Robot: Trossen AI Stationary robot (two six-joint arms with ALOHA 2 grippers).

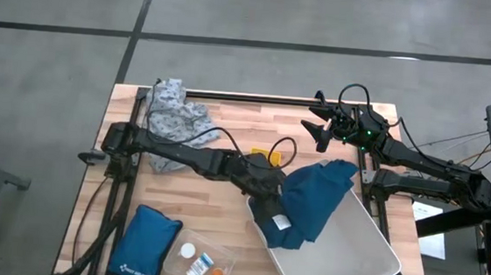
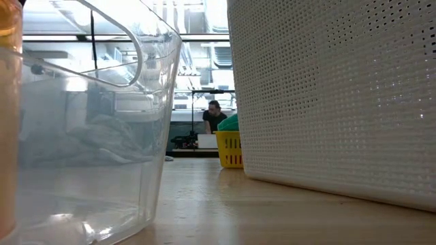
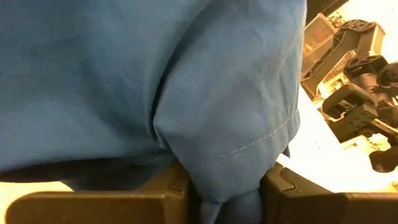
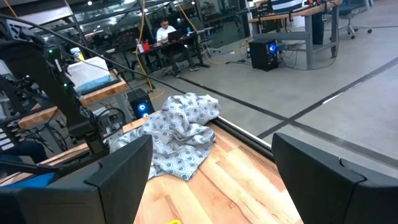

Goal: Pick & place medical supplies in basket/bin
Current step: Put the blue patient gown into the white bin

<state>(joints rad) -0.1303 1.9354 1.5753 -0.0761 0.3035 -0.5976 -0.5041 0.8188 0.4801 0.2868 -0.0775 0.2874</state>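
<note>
Draped over the far end of the white perforated bin [image 1: 342, 250], spilling onto the desk [image 1: 222, 215]: the blue cloth garment [image 1: 310, 204], crumpled, stitched hem showing, a fold pinched in the clenched jaws of the left gripper [image 3: 227, 202]; beside it a small yellow basket [image 1: 266, 157], contents hard to make out, and a clear tub [image 1: 205, 262] with small white bottles [image 1: 186, 251] and something orange, too small to tell. At the far left corner, bunched: the grey dotted cloth [image 1: 173, 110]; near the front edge, a blue padded pouch [image 1: 145, 246]. Raised over the far right corner, jaws spread wide and holding nothing: the right gripper [image 1: 319, 126].
</note>
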